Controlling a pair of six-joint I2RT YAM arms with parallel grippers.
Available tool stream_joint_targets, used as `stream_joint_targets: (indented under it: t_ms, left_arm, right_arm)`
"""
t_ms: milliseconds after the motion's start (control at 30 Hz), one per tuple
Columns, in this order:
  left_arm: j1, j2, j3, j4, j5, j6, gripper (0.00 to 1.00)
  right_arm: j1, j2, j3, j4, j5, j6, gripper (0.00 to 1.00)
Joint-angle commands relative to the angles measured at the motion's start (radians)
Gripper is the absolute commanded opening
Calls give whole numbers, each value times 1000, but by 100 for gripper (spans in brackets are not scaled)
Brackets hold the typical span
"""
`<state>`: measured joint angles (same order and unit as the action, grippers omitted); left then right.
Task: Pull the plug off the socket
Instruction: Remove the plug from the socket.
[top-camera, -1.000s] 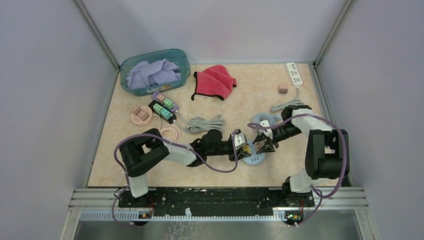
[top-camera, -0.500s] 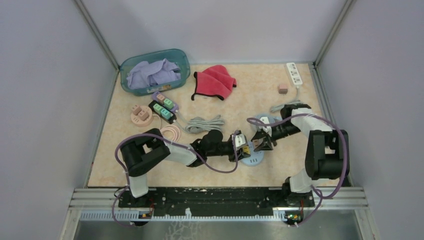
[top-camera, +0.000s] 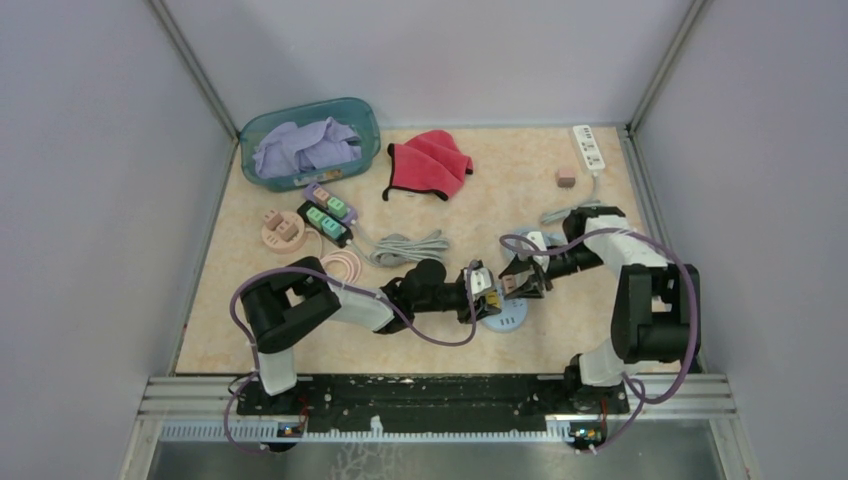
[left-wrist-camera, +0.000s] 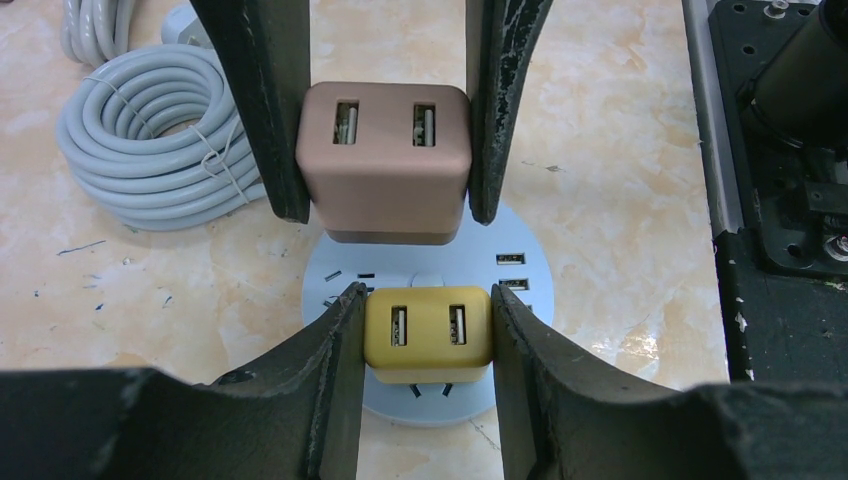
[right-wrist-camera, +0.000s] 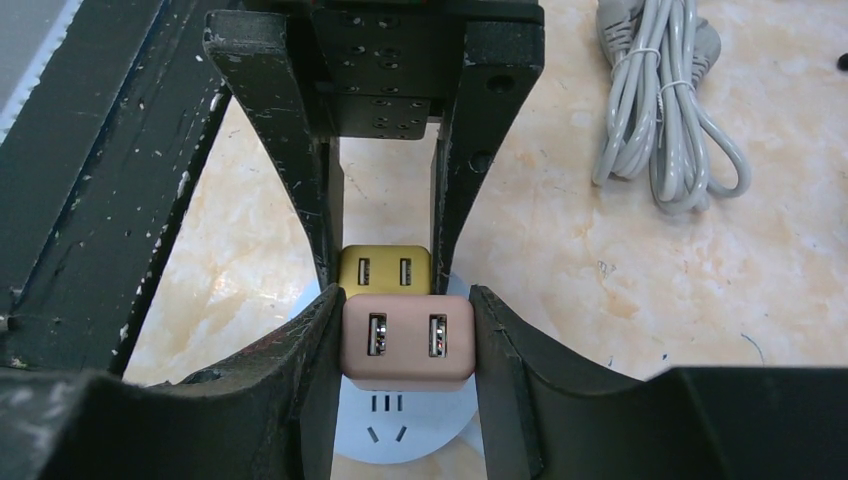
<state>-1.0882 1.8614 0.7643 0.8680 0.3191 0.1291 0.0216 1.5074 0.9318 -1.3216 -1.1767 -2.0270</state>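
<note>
Two pinches hold: left fingers (left-wrist-camera: 330, 385) clamp the yellow plug (left-wrist-camera: 428, 342) to steady the socket (left-wrist-camera: 530, 300), and right fingers (right-wrist-camera: 318, 385), gripping the freed pink plug (right-wrist-camera: 408, 342), should carry it away.

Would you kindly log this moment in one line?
left gripper: shut on yellow plug | right gripper: shut on pink plug | socket: beneath
</note>
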Motion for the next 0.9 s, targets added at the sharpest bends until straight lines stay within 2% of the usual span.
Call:
stream_joint_targets:
  t_ms: [0, 300, 533, 667, 767, 800, 867]
  left_arm:
    - [-7, 15, -8, -49, 17, 3, 0]
    - [-4, 12, -9, -54, 15, -2, 0]
    - [1, 2, -16, -56, 20, -6, 0]
    - [3, 0, -18, -57, 20, -7, 0]
    - [4, -4, -20, -56, 21, -9, 0]
    - [4, -6, -21, -55, 20, -9, 0]
    - [6, -5, -21, -55, 20, -12, 0]
  right_arm:
    - [-36, -34, 63, -39, -83, 1, 0]
    - [-173, -123, 56, 89, -203, 197, 0]
    - [-276, -217, -19, 402, -284, 532, 0]
    - [-286, -302, -106, 810, -219, 939, 0]
    - [-285, -378, -230, 1298, -45, 1436, 0]
    - [-285, -397, -264, 1410, 34, 1586, 0]
    - [-285, -410, -285, 1487, 153, 1670, 0]
